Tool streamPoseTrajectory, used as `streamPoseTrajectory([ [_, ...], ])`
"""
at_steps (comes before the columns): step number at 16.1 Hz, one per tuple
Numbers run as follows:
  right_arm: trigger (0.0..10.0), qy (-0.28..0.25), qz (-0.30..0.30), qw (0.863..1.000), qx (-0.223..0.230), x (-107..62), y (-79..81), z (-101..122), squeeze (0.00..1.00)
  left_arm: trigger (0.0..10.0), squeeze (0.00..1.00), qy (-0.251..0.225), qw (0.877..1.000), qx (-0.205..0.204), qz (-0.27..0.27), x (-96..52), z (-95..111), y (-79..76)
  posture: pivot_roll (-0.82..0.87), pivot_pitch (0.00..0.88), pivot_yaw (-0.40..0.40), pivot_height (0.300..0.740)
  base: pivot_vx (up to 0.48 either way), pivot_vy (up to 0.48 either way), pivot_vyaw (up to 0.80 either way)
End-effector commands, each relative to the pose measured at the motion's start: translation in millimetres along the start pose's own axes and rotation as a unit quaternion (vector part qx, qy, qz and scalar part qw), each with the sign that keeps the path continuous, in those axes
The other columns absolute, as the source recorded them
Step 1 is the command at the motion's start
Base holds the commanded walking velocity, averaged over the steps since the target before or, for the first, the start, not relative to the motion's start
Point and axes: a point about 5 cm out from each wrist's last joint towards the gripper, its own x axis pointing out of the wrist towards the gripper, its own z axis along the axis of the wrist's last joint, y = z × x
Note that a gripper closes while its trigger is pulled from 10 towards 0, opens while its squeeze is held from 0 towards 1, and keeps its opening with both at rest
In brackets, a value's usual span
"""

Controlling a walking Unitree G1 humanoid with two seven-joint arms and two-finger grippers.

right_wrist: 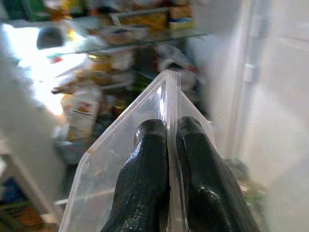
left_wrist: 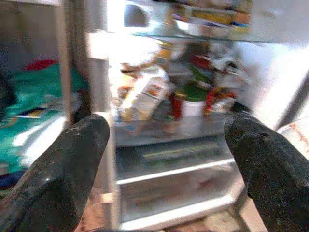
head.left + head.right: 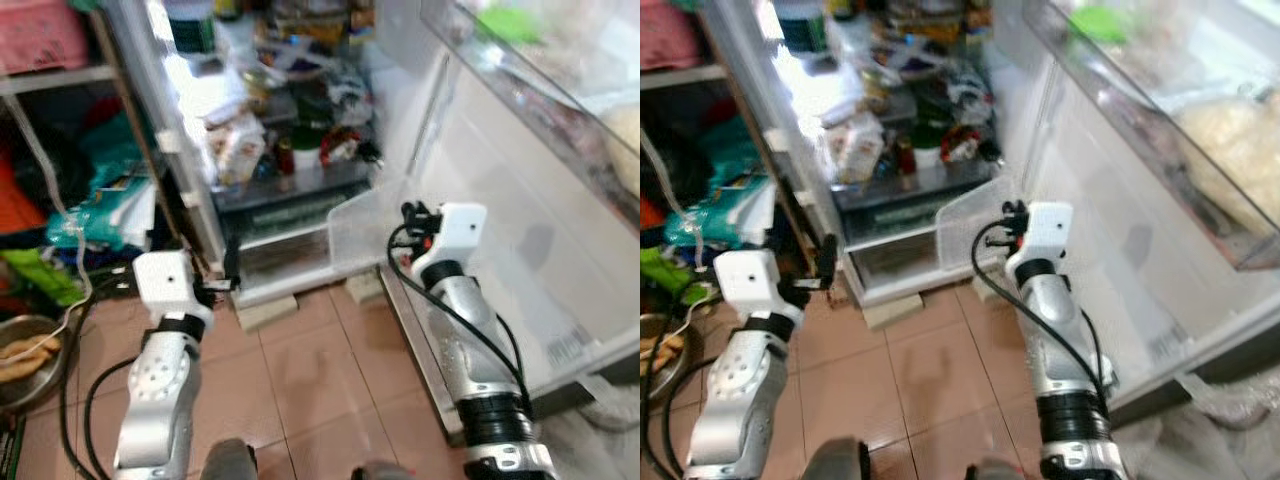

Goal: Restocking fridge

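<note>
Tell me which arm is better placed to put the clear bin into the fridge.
Right, probably. The right claw is shut on the clear bin rim, before the open fridge. The left claw is open and holds nothing.

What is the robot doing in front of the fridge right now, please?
The robot stands at the open fridge, its shelves crowded with food. Its right gripper has its fingers shut on the rim of a clear plastic bin, holding it near the bottom drawers. The left gripper is open and holds nothing, pointing at the shelves.
</note>
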Motion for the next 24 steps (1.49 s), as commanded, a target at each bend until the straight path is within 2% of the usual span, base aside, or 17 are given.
streamPoseTrajectory([
  [1,10.0,-0.01,0.01,1.0,-0.001,4.4,5.1,5.2,0.0,10.0,0.0,-0.001,1.0,0.006,0.003,0.9,1.3,2.9,0.09,0.131,-0.029,0.74,0.319,0.0,0.0],
  [3,10.0,-0.015,0.019,1.0,-0.015,5.1,5.8,6.3,0.0,10.0,0.0,-0.001,1.0,0.004,0.001,1.6,1.4,1.1,0.09,0.125,-0.025,0.74,0.332,0.0,0.0],
  [7,10.0,-0.016,0.015,1.0,-0.01,6.4,7.4,6.5,0.0,10.0,0.0,-0.004,1.0,0.005,-0.001,5.0,3.3,1.2,0.09,0.119,-0.02,0.74,0.383,0.0,0.66],
  [10,10.0,-0.014,0.014,1.0,-0.01,5.2,6.7,4.4,0.0,10.0,0.0,-0.006,1.0,0.005,-0.005,5.5,3.9,-0.7,0.09,0.116,-0.018,0.74,0.423,0.0,0.0],
  [19,10.0,-0.011,0.01,1.0,-0.011,7.0,4.5,2.9,0.0,10.0,0.0,-0.006,1.0,0.011,-0.01,7.4,4.6,-1.4,0.09,0.121,-0.013,0.74,0.406,0.253,0.0],
  [24,10.0,-0.01,0.011,1.0,-0.012,6.8,4.3,2.7,0.0,10.0,0.0,-0.002,1.0,0.011,-0.007,6.9,3.1,-1.5,0.09,0.122,-0.015,0.74,0.061,0.053,0.0],
])
